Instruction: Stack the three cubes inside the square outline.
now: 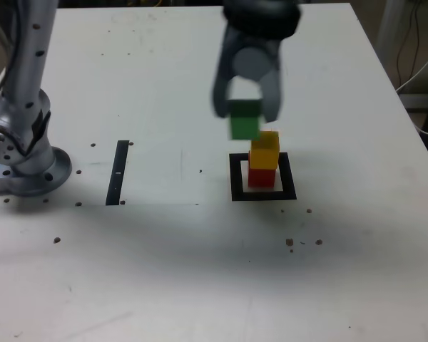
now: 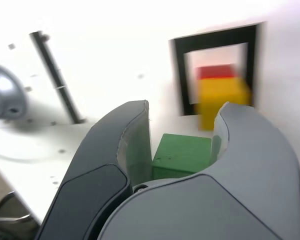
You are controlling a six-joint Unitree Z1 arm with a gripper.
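Grey two-fingered hand [image 1: 246, 107] hanging above the white matte bench [image 1: 164, 271], pinching the small green matte cube [image 1: 245, 119] between its fingers. In the wrist view, same green cube [image 2: 182, 155] wedged between the curved grey fingers [image 2: 135, 145], both touching its sides. Green cube clear of the bench, just at eleven o'clock of the stack's top in the exterior view; touching it or apart, cannot tell.

Small yellow matte cube [image 1: 265, 149] sitting on the small red matte cube [image 1: 262, 175], upright, slightly skewed against each other. Red cube resting on the pale centre of the thick black square outline [image 1: 235, 178], flat on the bench. In the wrist view, yellow cube [image 2: 217, 97] over red cube [image 2: 215, 72], inside the black frame [image 2: 180, 70], blurred.

At nine o'clock of the outline in the exterior view, well apart, a narrow straight black strip [image 1: 118, 173] lying flat. Further toward nine o'clock, the arm's round grey metal base [image 1: 28, 167] bolted down, silver column rising from it. Small dark specks [image 1: 303, 242] scattered over the bench, a few at five o'clock of the outline. White cables [image 1: 414, 71] hanging off the bench edge at two o'clock. Nothing lying between the held cube and the stack.
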